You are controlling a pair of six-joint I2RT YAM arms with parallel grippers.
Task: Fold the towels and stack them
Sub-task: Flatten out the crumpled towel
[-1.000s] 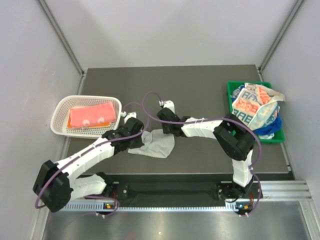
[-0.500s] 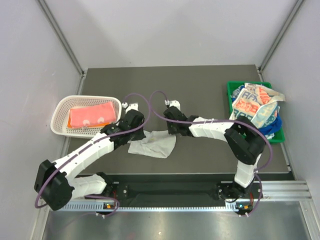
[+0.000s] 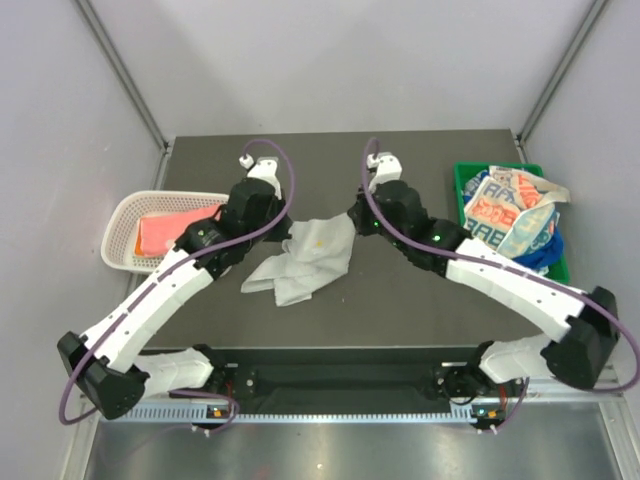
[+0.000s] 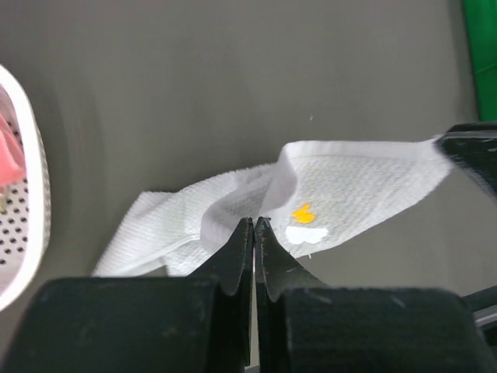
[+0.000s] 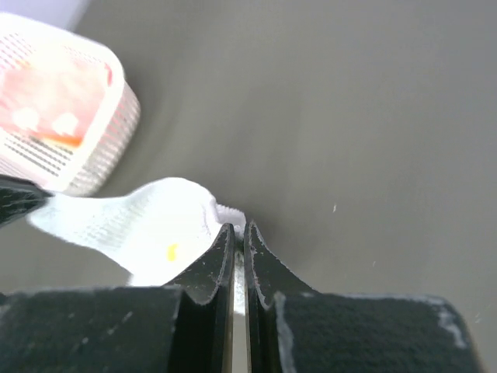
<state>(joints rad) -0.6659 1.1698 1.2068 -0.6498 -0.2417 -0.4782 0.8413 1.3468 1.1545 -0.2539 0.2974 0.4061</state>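
Observation:
A plain white towel [image 3: 308,258] hangs stretched between my two grippers over the middle of the table, its lower part crumpled on the surface. My left gripper [image 3: 287,230] is shut on its left upper corner; in the left wrist view the fingertips [image 4: 254,223] pinch a fold of the towel [image 4: 357,186], which carries a small orange mark. My right gripper [image 3: 353,222] is shut on the right upper corner, where its tips [image 5: 238,228] close on the towel's edge [image 5: 132,225]. A folded pink towel [image 3: 160,232] with white motifs lies in the basket. A lettered towel [image 3: 508,215] and a blue towel [image 3: 541,262] fill the bin.
The white mesh basket [image 3: 122,212] stands at the table's left edge, partly behind my left arm. The green bin [image 3: 464,182] stands at the right edge. Grey walls close in the back and both sides.
The right gripper has shut on the towel's corner. Both grippers have risen and moved toward the back of the table, spreading the white towel between them.

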